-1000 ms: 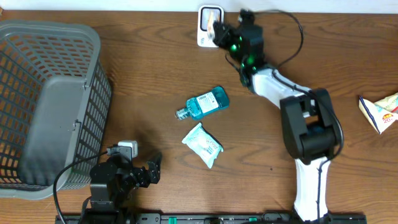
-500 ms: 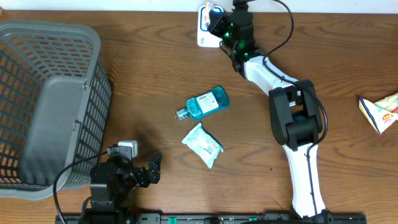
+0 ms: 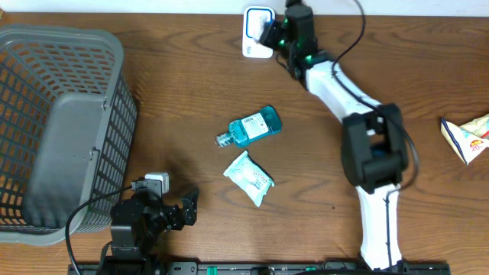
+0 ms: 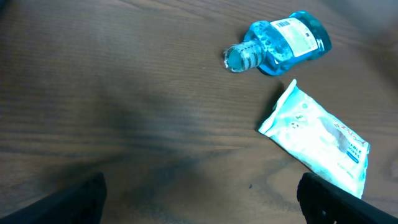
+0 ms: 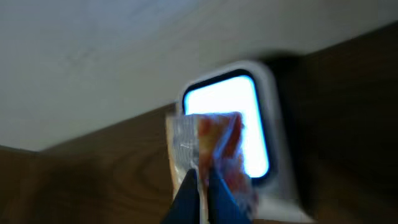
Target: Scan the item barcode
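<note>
At the far edge of the wooden counter (image 3: 191, 76) the packet (image 5: 208, 149) is held clamped in the right fingers (image 5: 186, 196), standing lengthwise just before the lit scanner (image 5: 233, 99), while the left fingers (image 4: 336, 199) are spread, empty, at the near edge.

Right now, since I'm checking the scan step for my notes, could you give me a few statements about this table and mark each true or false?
1. The right tool is shut on a small packet, held up before the lit scanner. True.
2. The blue bottle stands upright. False: it lies on its side on the table.
3. The left tool grips the white pouch. False: it is open and holds nothing; the pouch lies on the table.
4. The basket sits on the left arm's side. True.
</note>
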Robot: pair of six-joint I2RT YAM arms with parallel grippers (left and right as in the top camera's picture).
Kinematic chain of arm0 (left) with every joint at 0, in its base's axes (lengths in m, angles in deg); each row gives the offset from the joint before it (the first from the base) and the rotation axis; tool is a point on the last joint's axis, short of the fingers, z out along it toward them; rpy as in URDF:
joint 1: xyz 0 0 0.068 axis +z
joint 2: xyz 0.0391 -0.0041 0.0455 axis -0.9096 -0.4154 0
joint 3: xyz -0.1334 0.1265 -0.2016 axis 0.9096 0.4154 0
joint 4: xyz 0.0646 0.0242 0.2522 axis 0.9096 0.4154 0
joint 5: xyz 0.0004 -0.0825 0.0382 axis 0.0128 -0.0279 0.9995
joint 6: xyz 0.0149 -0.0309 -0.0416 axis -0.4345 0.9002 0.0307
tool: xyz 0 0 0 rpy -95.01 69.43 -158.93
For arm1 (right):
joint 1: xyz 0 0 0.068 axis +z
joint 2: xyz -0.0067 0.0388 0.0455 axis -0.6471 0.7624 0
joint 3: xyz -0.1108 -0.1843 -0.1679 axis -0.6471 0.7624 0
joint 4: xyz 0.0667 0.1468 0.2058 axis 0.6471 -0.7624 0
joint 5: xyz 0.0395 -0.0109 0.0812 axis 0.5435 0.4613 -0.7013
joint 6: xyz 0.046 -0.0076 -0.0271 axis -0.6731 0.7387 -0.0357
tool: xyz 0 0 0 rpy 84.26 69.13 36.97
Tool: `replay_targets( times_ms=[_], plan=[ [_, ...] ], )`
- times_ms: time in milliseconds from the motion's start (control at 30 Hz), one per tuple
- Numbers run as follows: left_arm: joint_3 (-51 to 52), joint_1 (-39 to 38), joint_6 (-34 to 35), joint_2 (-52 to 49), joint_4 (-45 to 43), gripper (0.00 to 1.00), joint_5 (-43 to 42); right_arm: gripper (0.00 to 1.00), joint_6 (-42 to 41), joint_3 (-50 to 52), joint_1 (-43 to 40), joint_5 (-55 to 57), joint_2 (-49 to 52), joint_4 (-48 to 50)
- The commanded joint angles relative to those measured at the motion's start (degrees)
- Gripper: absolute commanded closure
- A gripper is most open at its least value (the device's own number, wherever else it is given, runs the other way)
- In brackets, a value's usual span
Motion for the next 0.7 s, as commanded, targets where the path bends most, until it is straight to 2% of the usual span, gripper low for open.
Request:
replay_targets(
  times_ms=[0, 167, 233, 300, 367, 467, 533, 667],
  plan=[
    [0.5, 0.2, 0.3, 0.1, 0.8, 0.02, 0.3, 0.99, 5.3, -1.1, -2.2, 11.3, -9.2, -7.1],
    [0.5, 0.2, 0.3, 0.1, 0.8, 0.02, 0.3, 0.99, 5.8, -1.1, -7.0, 20.6, -14.9, -22.3],
    [0.5, 0.2, 0.3, 0.1, 0.8, 0.02, 0.3, 0.99, 8.7, -1.1, -9.1, 17.8, -15.6, -26.3],
    [0.5, 0.2, 0.3, 0.1, 0.8, 0.02, 0.3, 0.98, 15.2, -1.1, -10.5, 10.0, -15.6, -30.3],
    [0.5, 0.2, 0.3, 0.1, 0.8, 0.02, 0.3, 0.82, 23.5, -0.9, -10.7, 2.7, -15.0, -33.1],
    [0.5, 0.2, 0.3, 0.1, 0.8, 0.02, 0.3, 0.41, 36.9, -0.7, -9.1, -6.5, -13.6, -35.8],
    [0.5, 0.2, 0.3, 0.1, 0.8, 0.02, 0.3, 0.3, 40.6, -0.7, -7.0, -8.2, -12.1, -37.3],
    [0.5, 0.2, 0.3, 0.1, 0.8, 0.02, 0.3, 0.26, 41.1, -0.7, -2.2, -8.1, -7.9, -36.2]
  ],
)
